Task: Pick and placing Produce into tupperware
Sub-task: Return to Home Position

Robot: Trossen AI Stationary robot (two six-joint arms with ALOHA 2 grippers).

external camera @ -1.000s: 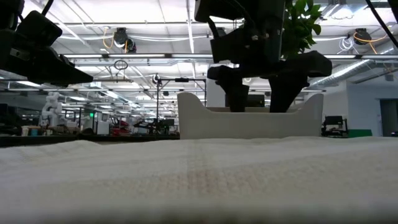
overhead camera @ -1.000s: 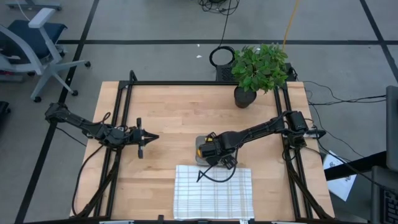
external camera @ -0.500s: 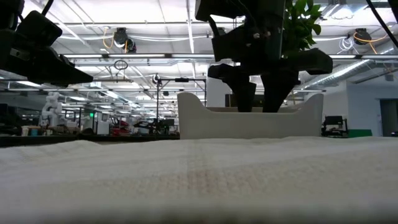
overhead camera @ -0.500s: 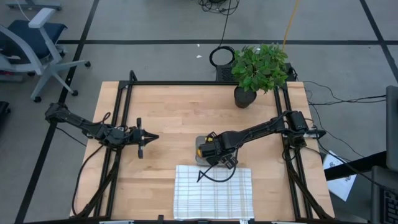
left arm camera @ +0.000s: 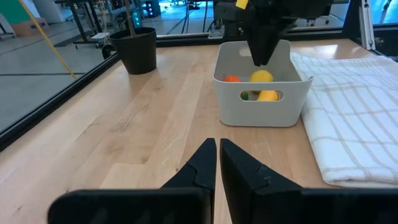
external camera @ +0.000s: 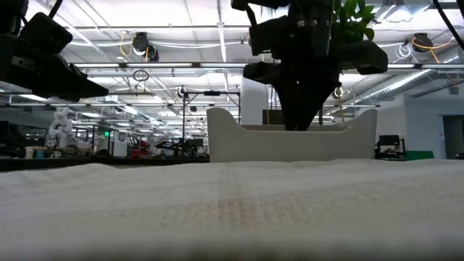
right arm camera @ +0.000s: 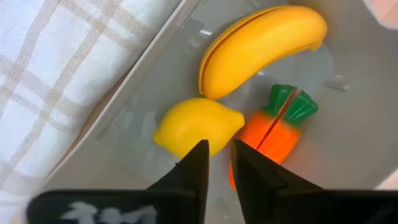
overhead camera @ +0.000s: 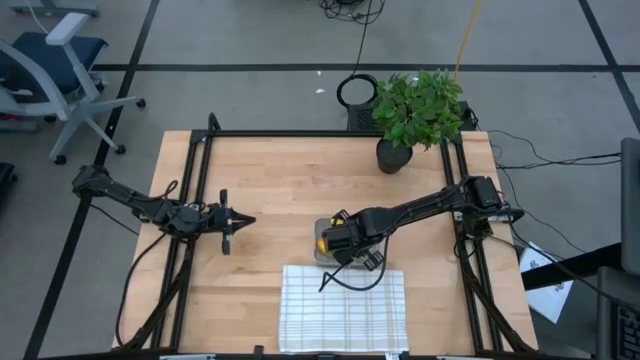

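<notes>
The tupperware, a greyish tub, stands on the wooden table next to the cloth. Inside it lie the produce pieces: the yellow banana, the lemon and the orange carrot with its green top. They rest side by side on the tub's floor. My right gripper points down into the tub just above the lemon, its fingers shut with nothing between them. My left gripper waits shut over the table's left part, far from the tub.
A white grid-lined cloth lies at the near edge, right by the tub. A potted green plant stands at the far right corner. Bare wood lies between the left gripper and the tub.
My right gripper has shut its fingers above the tub: they stood wide apart a second ago and now meet. The produce pieces lie in the tub. My left arm has kept still.
</notes>
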